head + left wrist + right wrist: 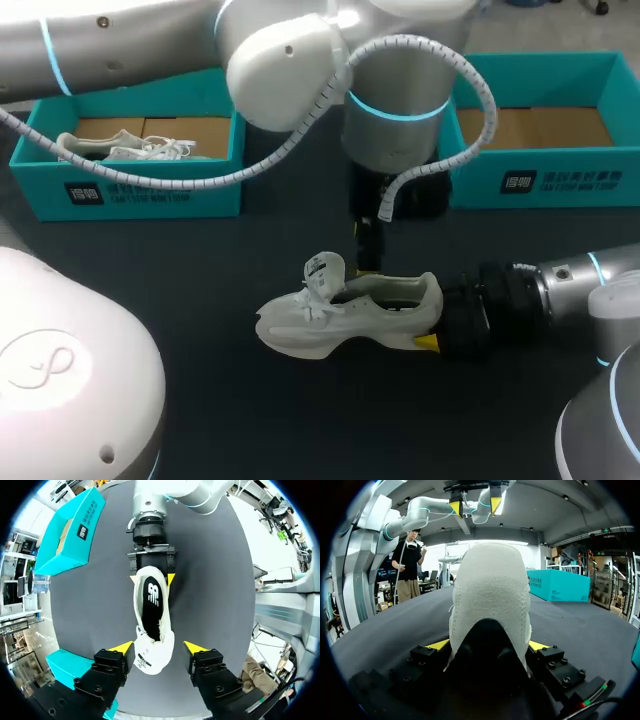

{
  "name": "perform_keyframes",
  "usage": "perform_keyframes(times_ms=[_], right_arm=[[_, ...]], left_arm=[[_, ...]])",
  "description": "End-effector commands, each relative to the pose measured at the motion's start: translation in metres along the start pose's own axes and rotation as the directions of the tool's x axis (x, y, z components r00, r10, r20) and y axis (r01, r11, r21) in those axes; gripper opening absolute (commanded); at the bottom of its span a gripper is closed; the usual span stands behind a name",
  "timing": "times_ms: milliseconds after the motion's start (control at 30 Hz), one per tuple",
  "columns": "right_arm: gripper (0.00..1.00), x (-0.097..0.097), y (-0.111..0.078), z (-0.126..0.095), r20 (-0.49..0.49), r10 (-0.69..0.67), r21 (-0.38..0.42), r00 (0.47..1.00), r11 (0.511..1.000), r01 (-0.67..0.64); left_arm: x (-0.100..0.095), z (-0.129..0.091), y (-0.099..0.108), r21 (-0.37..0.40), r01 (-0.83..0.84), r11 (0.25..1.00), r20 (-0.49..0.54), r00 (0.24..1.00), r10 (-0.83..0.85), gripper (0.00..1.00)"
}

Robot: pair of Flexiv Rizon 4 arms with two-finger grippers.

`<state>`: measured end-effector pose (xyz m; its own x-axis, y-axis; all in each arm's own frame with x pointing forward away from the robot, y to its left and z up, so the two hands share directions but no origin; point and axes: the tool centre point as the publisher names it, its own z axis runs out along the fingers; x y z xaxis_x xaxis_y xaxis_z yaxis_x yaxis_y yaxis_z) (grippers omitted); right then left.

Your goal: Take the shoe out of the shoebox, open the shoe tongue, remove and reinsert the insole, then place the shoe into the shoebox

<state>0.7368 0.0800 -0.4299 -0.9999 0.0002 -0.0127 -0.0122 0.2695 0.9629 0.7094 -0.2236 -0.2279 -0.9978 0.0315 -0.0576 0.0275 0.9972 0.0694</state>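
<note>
Your R end effector (152, 578) is clamped on the heel of the white shoe (345, 320), which sits sole-down mid-desk (250, 420) w/ toe toward the left edge. Your L end effector (158, 648) hangs above it, fingers spread wide either side of the raised tongue (325, 268), no contact. Black insole (152, 600) is inside. Two teal shoeboxes stand at the far edge: left shoebox (140, 185) w/ another shoe (125, 148), right shoebox (540, 180).

Heel of white shoe (490, 595) clamped in right gripper (489, 644), left gripper (475, 504) overhead, fingers apart, shoebox (557, 585) beyond
</note>
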Motion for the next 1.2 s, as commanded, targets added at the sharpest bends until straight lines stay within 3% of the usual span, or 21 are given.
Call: perform_keyframes(times_ms=[33, 300, 800, 1000, 1200], right_arm=[[0.0, 0.0, -0.001, 0.002, 0.001, 0.0, 0.002, 1.0, 1.0, 0.0], [0.0, 0.0, -0.001, 0.002, 0.001, 0.0, 0.002, 1.0, 1.0, 0.0], [0.0, 0.0, -0.001, 0.002, 0.001, 0.0, 0.002, 1.0, 1.0, 0.0], [0.0, 0.0, -0.001, 0.002, 0.001, 0.0, 0.002, 1.0, 1.0, 0.0], [0.0, 0.0, -0.001, 0.002, 0.001, 0.0, 0.002, 1.0, 1.0, 0.0]], left_arm=[[0.004, 0.019, -0.004, 0.027, -0.032, 0.999, 0.019, 0.999, 0.032, 0.0], [-0.001, 0.052, -0.015, 0.066, -0.072, 0.995, -0.007, 0.997, 0.073, 0.0], [-0.013, 0.105, -0.039, 0.036, -0.096, 0.995, -0.06, 0.993, 0.098, 0.0], [-0.008, 0.123, -0.044, 0.019, -0.121, 0.993, -0.086, 0.989, 0.122, 0.0], [0.002, 0.133, -0.034, 0.009, -0.123, 0.992, -0.114, 0.986, 0.123, 0.0]])
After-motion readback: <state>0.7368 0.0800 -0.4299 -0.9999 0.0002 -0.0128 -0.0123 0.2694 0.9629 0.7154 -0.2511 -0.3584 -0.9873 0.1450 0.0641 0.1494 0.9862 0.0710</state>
